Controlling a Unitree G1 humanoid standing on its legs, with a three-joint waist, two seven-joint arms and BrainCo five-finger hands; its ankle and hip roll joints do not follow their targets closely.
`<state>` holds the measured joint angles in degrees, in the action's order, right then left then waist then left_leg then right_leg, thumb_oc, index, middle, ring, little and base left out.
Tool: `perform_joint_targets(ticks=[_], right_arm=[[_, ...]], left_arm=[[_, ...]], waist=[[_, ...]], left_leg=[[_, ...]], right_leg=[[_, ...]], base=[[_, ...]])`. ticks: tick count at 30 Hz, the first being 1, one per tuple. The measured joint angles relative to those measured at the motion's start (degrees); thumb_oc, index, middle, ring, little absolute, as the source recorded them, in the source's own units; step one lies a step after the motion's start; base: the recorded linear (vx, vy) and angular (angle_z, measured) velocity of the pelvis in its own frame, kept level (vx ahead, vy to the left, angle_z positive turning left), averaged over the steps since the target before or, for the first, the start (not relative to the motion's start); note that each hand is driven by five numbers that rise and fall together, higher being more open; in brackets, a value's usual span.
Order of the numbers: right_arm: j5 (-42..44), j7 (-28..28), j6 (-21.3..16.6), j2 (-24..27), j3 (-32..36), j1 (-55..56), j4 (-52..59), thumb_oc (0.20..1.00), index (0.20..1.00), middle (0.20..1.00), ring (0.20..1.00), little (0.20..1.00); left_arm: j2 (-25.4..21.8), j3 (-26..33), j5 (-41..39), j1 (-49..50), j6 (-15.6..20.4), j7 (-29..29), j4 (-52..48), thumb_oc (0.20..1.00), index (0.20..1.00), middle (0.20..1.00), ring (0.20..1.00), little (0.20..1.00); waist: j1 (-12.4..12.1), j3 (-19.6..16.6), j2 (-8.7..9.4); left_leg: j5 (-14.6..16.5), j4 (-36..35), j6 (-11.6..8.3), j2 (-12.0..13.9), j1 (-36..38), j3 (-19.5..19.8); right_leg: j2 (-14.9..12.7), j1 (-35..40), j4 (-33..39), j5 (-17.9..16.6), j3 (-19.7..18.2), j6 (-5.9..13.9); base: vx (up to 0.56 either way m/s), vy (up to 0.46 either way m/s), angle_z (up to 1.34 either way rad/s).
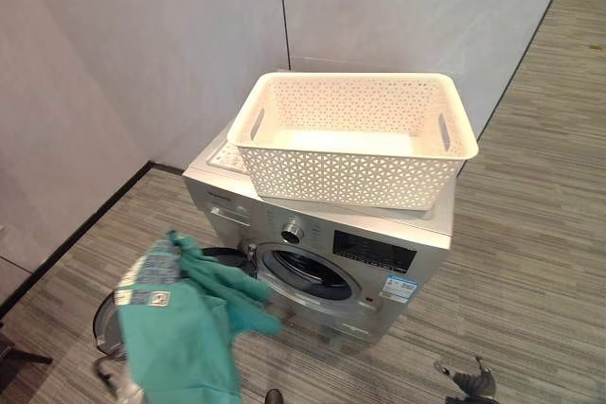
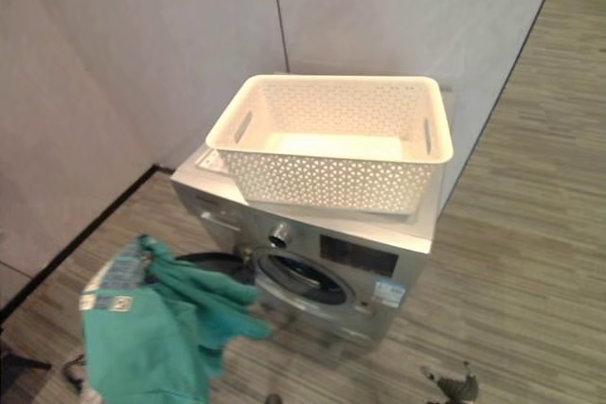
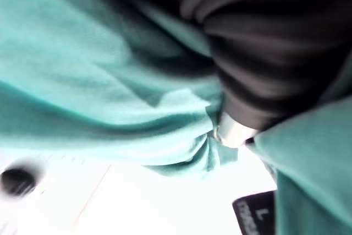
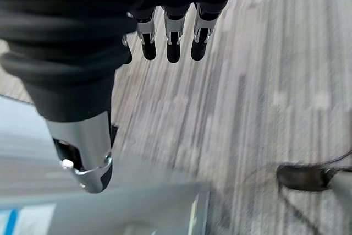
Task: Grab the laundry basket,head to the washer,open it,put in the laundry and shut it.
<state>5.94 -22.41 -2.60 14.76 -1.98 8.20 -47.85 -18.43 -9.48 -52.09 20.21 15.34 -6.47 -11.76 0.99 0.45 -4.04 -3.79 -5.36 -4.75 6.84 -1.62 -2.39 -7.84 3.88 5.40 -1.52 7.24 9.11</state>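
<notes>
One teal garment (image 1: pixel 185 338) hangs bunched from the left robot hand (image 3: pixel 234 130), whose fingers are buried in the cloth so I cannot tell how firmly they grip; just past it stands the washer (image 1: pixel 322 234) with its door (image 1: pixel 142 314) swung open and its drum mouth (image 1: pixel 308 276) dark, and above that the emptied white basket (image 1: pixel 355 134) rests on the washer's top. The right robot hand (image 4: pixel 168 42) hangs relaxed and empty over the striped floor (image 1: pixel 530 234), well off to the other side. My guess is the loose sleeves could drape over the drum's lip or slip to the floor and then get pinched by the door; the garment's neck tag and the washer's blue sticker (image 1: pixel 401 287) carry print too small to read, apart from a size letter "L" in the left wrist view.
</notes>
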Motion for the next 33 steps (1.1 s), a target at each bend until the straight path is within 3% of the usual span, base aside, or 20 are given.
perform_joint_targets(ticks=[10,11,12,13,15,17,18,19,20,21,22,23,24,26,27,29,30,31,32,33], right_arm=[[0.0,-1.6,0.0,0.9,-3.6,-7.7,-0.3,1.0,1.0,1.0,1.0,1.0],[0.1,-1.9,0.1,-0.3,-4.8,-10.0,-0.4,1.0,1.0,1.0,1.0,1.0],[0.1,-2.4,0.0,-0.4,-6.7,-12.1,-0.4,1.0,1.0,1.0,1.0,1.0],[0.1,-2.2,0.0,-0.1,-7.9,-13.0,-0.1,1.0,1.0,1.0,1.0,1.0],[0.1,-2.3,0.0,-1.0,-7.3,-13.4,0.7,1.0,1.0,1.0,1.0,1.0],[0.2,-2.2,0.2,-2.6,-6.9,-14.5,0.7,1.0,1.0,1.0,1.0,1.0],[0.6,-2.1,0.3,-3.2,-6.5,-15.0,0.7,1.0,1.0,1.0,1.0,1.0],[1.0,-2.0,0.5,-3.5,-6.9,-14.9,0.4,1.0,1.0,1.0,1.0,1.0],[2.5,-1.8,1.0,-3.7,-7.2,-14.9,0.1,1.0,1.0,1.0,1.0,1.0],[2.9,-1.4,1.1,-3.5,-9.2,-16.0,0.5,1.0,1.0,1.0,1.0,1.0],[3.3,-0.4,1.3,-3.5,-11.3,-15.1,1.3,1.0,1.0,1.0,1.0,1.0],[4.2,0.0,1.3,-3.7,-12.2,-15.0,1.1,1.0,1.0,1.0,1.0,1.0],[4.5,0.2,1.2,-4.2,-13.0,-15.4,0.3,1.0,1.0,1.0,1.0,1.0],[4.5,0.7,1.0,-4.8,-13.9,-15.2,-0.3,1.0,1.0,1.0,1.0,1.0],[4.5,1.5,1.0,-4.7,-14.1,-14.8,0.6,1.0,1.0,1.0,1.0,1.0],[4.5,1.6,0.8,-4.4,-14.5,-14.5,3.3,1.0,1.0,1.0,1.0,1.0],[4.4,1.7,0.2,-4.3,-14.6,-14.8,4.1,1.0,1.0,1.0,1.0,1.0],[4.4,2.2,0.0,-4.1,-14.8,-15.7,4.6,1.0,1.0,1.0,1.0,1.0],[4.4,2.6,-0.2,-2.5,-16.2,-16.2,6.2,1.0,1.0,1.0,1.0,1.0],[4.4,2.6,-0.2,-2.0,-16.8,-16.5,7.8,1.0,1.0,1.0,1.0,1.0]], left_arm=[[5.4,-0.1,-0.1,-4.5,-1.5,-1.1,21.2,0.2,0.2,0.2,0.2,0.2],[6.9,-0.5,-1.0,-7.8,-1.4,-2.1,24.7,0.2,0.2,0.2,0.2,0.2],[7.6,-0.5,-1.6,-11.1,-0.8,-2.3,29.0,0.2,0.2,0.2,0.2,0.2],[8.2,-0.5,-1.7,-12.6,-1.4,-2.6,31.3,0.2,0.2,0.2,0.2,0.2],[10.3,-1.2,-1.8,-15.2,-1.7,-3.0,32.2,0.2,0.2,0.2,0.2,0.2],[10.4,-1.7,-2.0,-19.1,-1.6,-3.4,34.9,0.2,0.2,0.2,0.2,0.2],[10.4,-2.0,-2.1,-20.6,-1.7,-3.5,36.2,0.2,0.2,0.2,0.2,0.2],[10.7,-2.1,-2.1,-21.5,-1.8,-3.6,36.9,0.2,0.2,0.2,0.2,0.2],[10.9,-2.3,-2.1,-22.5,-1.6,-3.8,37.1,0.2,0.2,0.2,0.2,0.2],[10.9,-2.8,-2.1,-22.9,-1.7,-3.9,37.2,0.2,0.2,0.2,0.2,0.2],[11.6,-3.2,-2.8,-22.1,-1.9,-4.0,37.0,0.2,0.2,0.2,0.2,0.2],[11.9,-2.5,-3.6,-20.5,-2.2,-4.2,35.9,0.2,0.2,0.2,0.2,0.2],[10.9,-2.4,-3.8,-18.2,-2.4,-4.3,33.8,0.2,0.2,0.2,0.2,0.2],[9.1,-2.0,-3.8,-13.6,-3.1,-4.1,31.0,0.2,0.2,0.2,0.2,0.2],[8.1,-1.2,-3.9,-10.6,-3.4,-4.0,30.0,0.2,0.2,0.2,0.2,0.2],[7.3,-0.3,-4.0,-8.7,-3.4,-3.9,28.5,0.2,0.2,0.2,0.2,0.2],[6.3,0.1,-4.2,-9.5,-3.4,-4.0,28.9,0.2,0.2,0.2,0.2,0.2],[6.0,0.3,-4.2,-10.3,-3.4,-3.9,29.4,0.2,0.2,0.2,0.2,0.2],[6.8,0.2,-4.2,-12.2,-3.3,-3.9,30.4,0.2,0.2,0.2,0.2,0.2],[6.9,0.1,-4.2,-13.1,-2.9,-3.9,29.8,0.2,0.2,0.2,0.2,0.2]], waist=[[1.0,1.2,0.75],[1.4,2.6,2.61],[0.0,3.8,3.91],[-0.4,4.3,4.04],[3.0,4.8,3.57],[2.9,6.5,5.41],[3.0,7.1,5.38],[3.4,8.2,5.13],[3.0,9.6,4.59],[2.8,11.4,2.26],[1.2,12.1,1.29],[1.4,11.9,0.9],[1.1,11.8,1.53],[-1.6,10.0,3.26],[-3.3,9.2,4.64],[-5.5,7.3,7.45],[-6.8,7.4,9.02],[-7.1,7.4,9.93],[-8.2,6.9,9.32],[-8.5,6.4,9.71]], left_leg=[[-0.7,0.2,-0.96,1.8,1.6,-1.5],[0.6,4.6,-0.63,-0.1,-0.7,0.5],[3.0,8.2,1.43,-3.6,-1.8,6.8],[3.2,8.3,2.16,-4.3,-1.6,8.7],[6.6,9.8,0.85,-5.1,-2.7,7.8],[10.3,10.5,6.28,-8.6,-3.5,2.9],[10.5,11.2,6.68,-9.8,-4.6,0.2],[10.3,11.8,7.4,-11.1,-4.8,-1.3],[11.7,15.8,9.98,-12.7,-6.4,-3.2],[12.2,18.4,12.19,-11.9,-8.7,-5.5],[11.0,18.6,13.84,-11.4,-9.8,-9.8],[10.4,18.7,14.87,-11.0,-10.9,-10.9],[9.8,18.0,15.36,-10.8,-11.0,-12.3],[6.9,13.7,15.16,-10.3,-12.3,-15.4],[4.0,9.9,14.38,-10.1,-13.4,-17.2],[2.0,8.3,12.77,-9.7,-17.6,-19.9],[2.0,9.1,11.7,-9.6,-20.0,-20.1],[1.3,9.2,10.8,-9.3,-21.8,-20.5],[0.7,10.3,9.93,-6.2,-26.4,-21.8],[0.7,11.0,7.9,-5.6,-29.0,-21.7]], right_leg=[[2.0,-3.3,-0.4,-1.8,-8.1,-1.56],[1.6,-6.0,-1.7,-2.8,-11.2,-1.59],[-0.1,-7.8,-2.6,-3.7,-14.5,-1.45],[-0.4,-8.3,-2.1,-4.6,-16.5,-1.0],[-1.0,-9.4,-2.0,-5.6,-16.9,-0.01],[-4.1,-13.9,-4.1,-6.8,-21.8,1.48],[-4.8,-17.3,-7.4,-7.0,-21.8,1.29],[-5.7,-18.6,-9.1,-7.7,-18.5,0.34],[-6.8,-20.8,-11.9,-9.9,-12.5,-2.04],[-7.6,-23.0,-12.6,-14.9,-2.8,-6.35],[-8.7,-30.7,-38.7,1.0,2.4,-10.26],[-7.9,-31.4,-46.6,5.3,2.4,-9.07],[-7.6,-31.9,-54.8,7.5,2.4,-9.74],[-5.9,-30.0,-62.3,11.4,3.1,-10.21],[-4.1,-23.4,-56.4,14.5,2.6,-8.5],[-4.0,-18.8,-45.7,21.8,3.2,-6.86],[-4.2,-15.8,-36.5,24.3,3.2,-6.38],[-4.4,-13.9,-31.1,25.8,3.2,-6.18],[-4.0,-15.9,-29.7,27.4,5.1,-3.83],[-4.4,-19.4,-31.9,28.3,5.3,-5.82]], base=[[-0.08,0.055,-0.44],[-0.17,0.252,-1.14],[-0.12,0.274,-1.43],[-0.12,0.35,-1.06],[-0.09,0.429,-0.37],[-0.1,0.375,-0.97],[-0.17,0.329,-1.1],[-0.2,0.324,-0.9],[-0.24,0.395,-1.06],[-0.2,0.4,-1.29],[-0.16,0.322,-1.0],[-0.08,0.137,-0.58],[-0.05,-0.014,-0.34],[-0.09,-0.115,-0.67],[-0.14,-0.137,-0.69],[-0.2,-0.168,-0.68],[-0.28,-0.233,-0.7],[-0.27,-0.221,-0.76],[-0.24,-0.204,-0.66],[-0.17,-0.17,-0.37]])
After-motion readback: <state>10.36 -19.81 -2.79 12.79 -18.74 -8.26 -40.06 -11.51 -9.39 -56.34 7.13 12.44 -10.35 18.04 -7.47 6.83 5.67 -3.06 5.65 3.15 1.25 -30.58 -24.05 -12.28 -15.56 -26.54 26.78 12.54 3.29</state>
